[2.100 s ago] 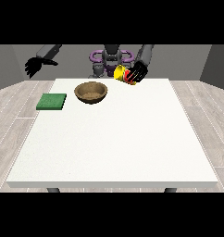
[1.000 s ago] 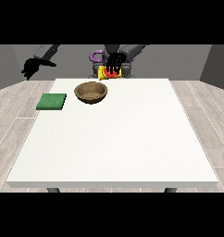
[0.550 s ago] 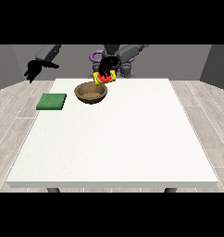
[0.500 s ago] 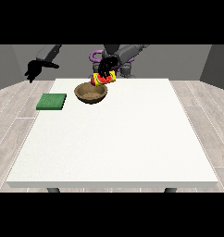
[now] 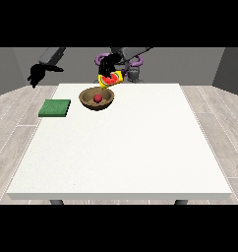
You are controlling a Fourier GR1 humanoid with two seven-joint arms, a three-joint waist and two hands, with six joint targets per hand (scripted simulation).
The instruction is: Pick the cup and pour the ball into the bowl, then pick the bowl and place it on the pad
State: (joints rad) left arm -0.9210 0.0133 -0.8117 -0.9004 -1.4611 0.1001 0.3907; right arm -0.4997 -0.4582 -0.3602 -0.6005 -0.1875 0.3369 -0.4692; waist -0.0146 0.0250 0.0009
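One ball (image 5: 97, 98) lies inside the bowl (image 5: 86, 101)

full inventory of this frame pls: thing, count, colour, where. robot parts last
table: 1, white, fills the middle of the view
bowl: 1, brown, far part of the table, left of centre
ball: 1, red, inside the bowl
cup: 1, yellow with a red picture on its outside, tipped just above the bowl's far right rim, held in a hand
pad: 1, green, flat on the table near its left edge, left of the bowl
floor: grey planks, around the table
hand on the cup: 1, black, over the bowl's far side, curled round the cup
hand at the view's left: 1, black, in the air above the table's far left corner, holding nothing
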